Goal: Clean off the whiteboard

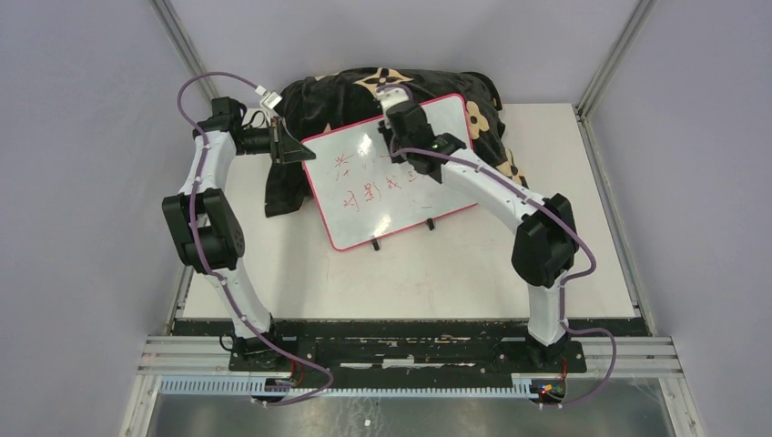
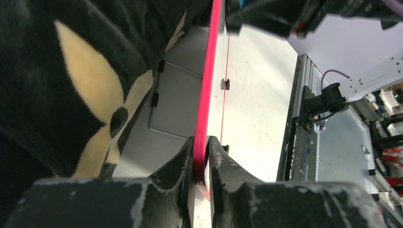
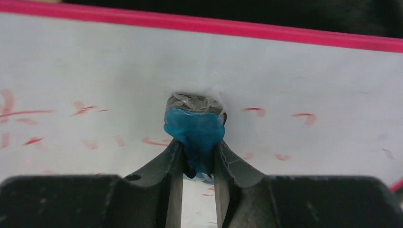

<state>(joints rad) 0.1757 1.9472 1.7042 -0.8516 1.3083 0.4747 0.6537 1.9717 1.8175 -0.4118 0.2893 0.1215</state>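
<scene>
Whiteboard [image 1: 387, 214] stands on its two black feet [image 1: 375, 244] toward the back of the worktop [image 1: 437, 282], left of centre, tilted back against a black cushion [image 1: 337, 96] with a tan flower print. Pink-red frame runs all round it. Red handwriting [image 1: 364, 182] fills the middle of the board; the upper right and the lower strip read white. Left pincer [image 2: 200, 153] is closed on the board's upper left edge, the pink frame caught between the two fingers, as the left wrist view shows edge-on; the cushion fills the left of that view, just beside the board's back. Right arm reaches across the face of the board, its pincer [image 3: 197, 149] near the top edge, pinching a small blue eraser [image 3: 195, 130]. The eraser's pale end sits against the white surface, just below the top frame. Around it in the right wrist view are faint, smeared red strokes [image 3: 28, 114] to the left and a few short red dashes to the right. Both arms are well apart at their bases.
</scene>
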